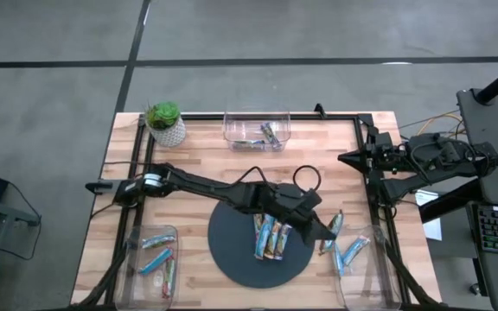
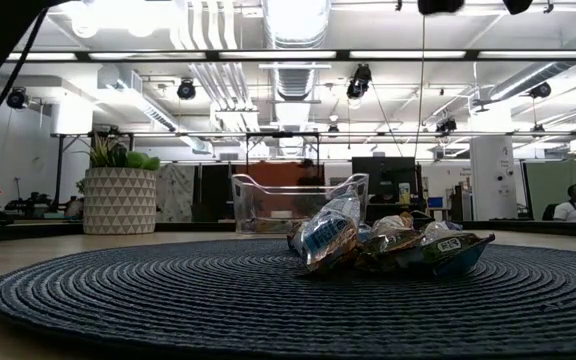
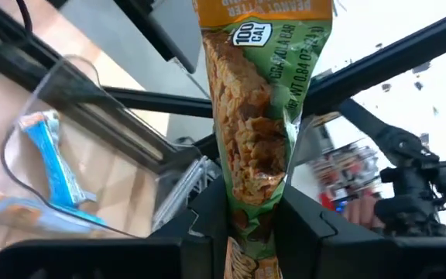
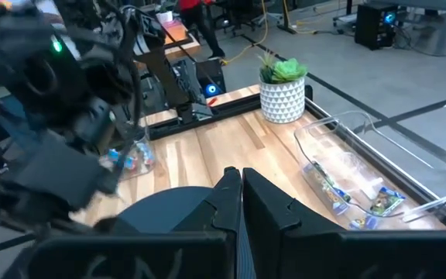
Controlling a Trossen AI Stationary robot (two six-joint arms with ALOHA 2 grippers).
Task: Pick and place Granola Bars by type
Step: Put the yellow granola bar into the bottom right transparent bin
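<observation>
From above, the left gripper (image 1: 329,231) hangs off the dark round woven mat's (image 1: 232,259) right rim, beside the clear plastic bin (image 1: 379,276) at the bench's near right corner, which holds blue-wrapped bars (image 1: 351,251). More shiny wrapped granola bars (image 1: 269,238) lie on the mat.

At table height, that heap (image 2: 388,245) sits mid-mat.

The left wrist camera shows a green-wrapped granola bar (image 3: 262,116) pinched between both dark fingers (image 3: 200,225), most of its length standing out past the tips.

The right gripper (image 4: 241,180), apparently parked at the bench's right edge, has its fingers pressed together on nothing.
</observation>
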